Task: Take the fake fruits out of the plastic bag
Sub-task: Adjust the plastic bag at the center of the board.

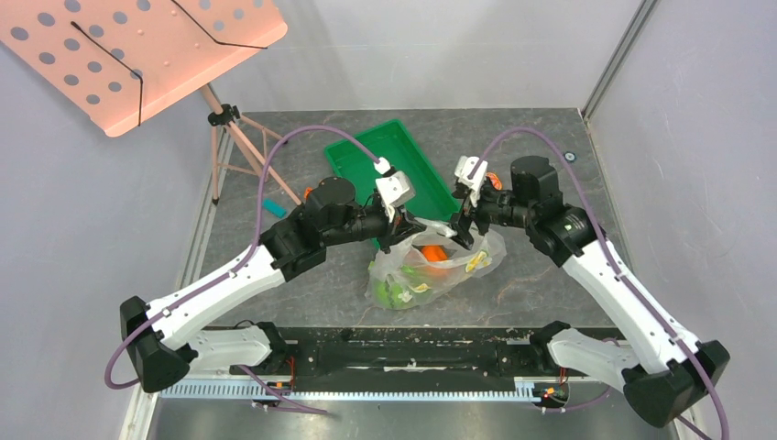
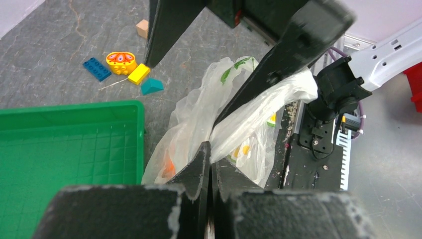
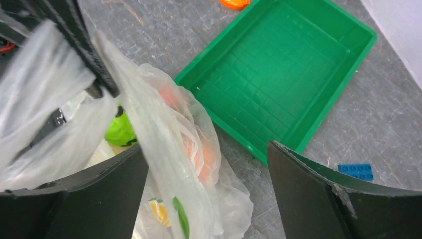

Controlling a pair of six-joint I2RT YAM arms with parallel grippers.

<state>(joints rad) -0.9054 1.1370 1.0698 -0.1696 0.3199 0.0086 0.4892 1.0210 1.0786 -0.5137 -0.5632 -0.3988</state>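
The grey bench point(image 1: 550, 275) carries a green tray point(image 1: 394, 156) at upper centre, a plastic bag point(image 1: 435, 266) below it, and, left, seemingly a teal block point(image 1: 270, 208).

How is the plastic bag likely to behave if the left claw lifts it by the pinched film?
Probably floppy: the plastic bag is thin, crinkled film, bunched where the left claw pinches it, so it should sag rather than hold shape. Likely light, but the fake fruits inside may roll and shift the load. The glossy film might slip from a pinch.
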